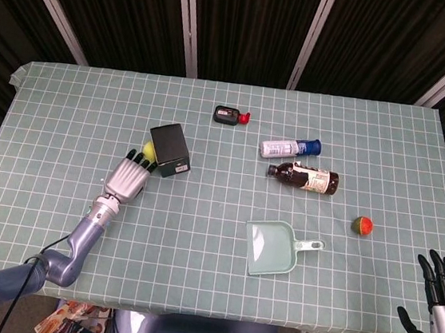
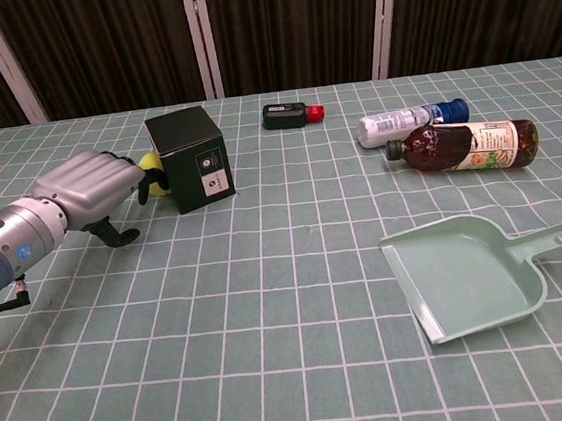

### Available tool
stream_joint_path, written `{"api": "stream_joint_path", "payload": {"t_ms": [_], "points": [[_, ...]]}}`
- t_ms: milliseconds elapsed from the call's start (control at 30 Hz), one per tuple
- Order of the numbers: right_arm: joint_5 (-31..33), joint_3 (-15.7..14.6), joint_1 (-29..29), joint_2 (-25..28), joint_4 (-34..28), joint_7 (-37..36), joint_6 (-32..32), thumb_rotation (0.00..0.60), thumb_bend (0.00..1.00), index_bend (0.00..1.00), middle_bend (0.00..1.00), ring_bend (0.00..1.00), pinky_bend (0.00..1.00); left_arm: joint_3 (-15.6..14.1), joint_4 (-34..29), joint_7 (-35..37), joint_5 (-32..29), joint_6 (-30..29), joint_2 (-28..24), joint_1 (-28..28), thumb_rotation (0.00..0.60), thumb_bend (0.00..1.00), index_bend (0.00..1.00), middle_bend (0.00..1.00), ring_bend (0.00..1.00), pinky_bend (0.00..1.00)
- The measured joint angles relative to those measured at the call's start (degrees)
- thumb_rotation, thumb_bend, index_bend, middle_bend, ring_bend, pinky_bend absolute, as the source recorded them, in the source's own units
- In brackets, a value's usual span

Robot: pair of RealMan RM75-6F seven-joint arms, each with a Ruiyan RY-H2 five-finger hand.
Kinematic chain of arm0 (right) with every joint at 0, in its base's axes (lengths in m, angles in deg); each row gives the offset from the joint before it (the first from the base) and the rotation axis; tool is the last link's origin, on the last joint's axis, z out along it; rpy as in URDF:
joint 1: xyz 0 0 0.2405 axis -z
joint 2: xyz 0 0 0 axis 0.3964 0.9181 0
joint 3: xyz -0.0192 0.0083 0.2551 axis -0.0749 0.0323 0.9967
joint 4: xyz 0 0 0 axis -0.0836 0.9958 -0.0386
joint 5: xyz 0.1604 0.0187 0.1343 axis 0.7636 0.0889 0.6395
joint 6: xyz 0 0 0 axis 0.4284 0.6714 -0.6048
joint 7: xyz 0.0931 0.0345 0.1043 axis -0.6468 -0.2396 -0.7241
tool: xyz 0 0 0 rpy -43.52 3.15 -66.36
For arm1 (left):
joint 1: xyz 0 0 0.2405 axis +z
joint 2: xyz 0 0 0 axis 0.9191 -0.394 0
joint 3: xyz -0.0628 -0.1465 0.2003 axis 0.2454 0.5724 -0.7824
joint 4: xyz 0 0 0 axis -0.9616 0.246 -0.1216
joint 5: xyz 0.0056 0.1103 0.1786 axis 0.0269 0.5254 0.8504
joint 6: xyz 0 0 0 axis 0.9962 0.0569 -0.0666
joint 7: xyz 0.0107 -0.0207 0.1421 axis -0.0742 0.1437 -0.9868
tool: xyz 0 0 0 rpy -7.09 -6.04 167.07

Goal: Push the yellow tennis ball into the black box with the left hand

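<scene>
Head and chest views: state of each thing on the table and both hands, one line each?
Yellow tennis ball: mostly hidden, at the box's left side.
Black cardboard box: on its side, opening facing the ball.
Left hand: fingertips at the ball, holding nothing.
Right hand: off the table edge, fingers spread.
Brown glass bottle: lying down.
White spray bottle: lying down, capped.
Green plastic dustpan: flat, holds nothing.

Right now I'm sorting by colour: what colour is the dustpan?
Pale mint green; the dustpan shows best in the chest view.
</scene>
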Motion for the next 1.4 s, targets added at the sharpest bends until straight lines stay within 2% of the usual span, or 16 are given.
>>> {"api": "stream_joint_path", "payload": {"t_ms": [233, 333, 433, 600, 833, 1067, 1400], "points": [[-0.05, 0.05, -0.06, -0.12, -0.08, 0.26, -0.26, 0.600, 0.26, 0.00, 0.00, 0.00, 0.00, 0.83, -0.06, -1.92, -1.62, 0.98, -0.43, -0.81, 0.600, 0.29, 0.19, 0.33, 0.18, 0.19], [-0.10, 0.09, -0.16, -0.20, -0.11, 0.43, -0.43, 0.600, 0.26, 0.00, 0.00, 0.00, 0.00, 1.27, -0.02, -2.36, -2.24, 1.75, -0.47, -1.54, 0.600, 0.27, 0.18, 0.32, 0.17, 0.13], [-0.17, 0.09, -0.17, -0.25, -0.09, 0.56, -0.49, 0.600, 0.26, 0.00, 0.00, 0.00, 0.00, 1.56, 0.12, -1.50, -2.39, 2.46, -0.37, -2.19, 0.600, 0.26, 0.17, 0.30, 0.14, 0.09], [-0.31, 0.07, -0.04, -0.18, -0.15, 0.45, -0.22, 0.600, 0.26, 0.00, 0.00, 0.00, 0.00, 1.55, 0.90, 2.36, -1.10, 3.16, 0.14, -3.39, 0.600, 0.24, 0.16, 0.23, 0.08, 0.07], [-0.60, -0.08, 0.07, 0.01, -0.13, 0.15, -0.12, 0.600, 0.26, 0.00, 0.00, 0.00, 0.00, 0.41, 1.98, 7.48, 2.26, 3.18, 1.09, -4.77, 0.590, 0.20, 0.15, 0.19, 0.02, 0.00], [-0.63, -0.09, 0.21, 0.27, -0.18, -0.38, 0.13, 0.600, 0.26, 0.00, 0.00, 0.00, 0.00, -1.33, 3.25, 12.91, 6.09, 2.09, 1.59, -5.49, 0.575, 0.18, 0.15, 0.18, 0.02, 0.00], [-0.29, 0.05, 0.01, 0.03, -0.36, 0.33, -0.51, 0.600, 0.26, 0.00, 0.00, 0.00, 0.00, -3.13, 2.61, 16.29, 8.94, -0.16, 0.39, -4.96, 0.542, 0.16, 0.15, 0.19, 0.02, 0.00]]}}
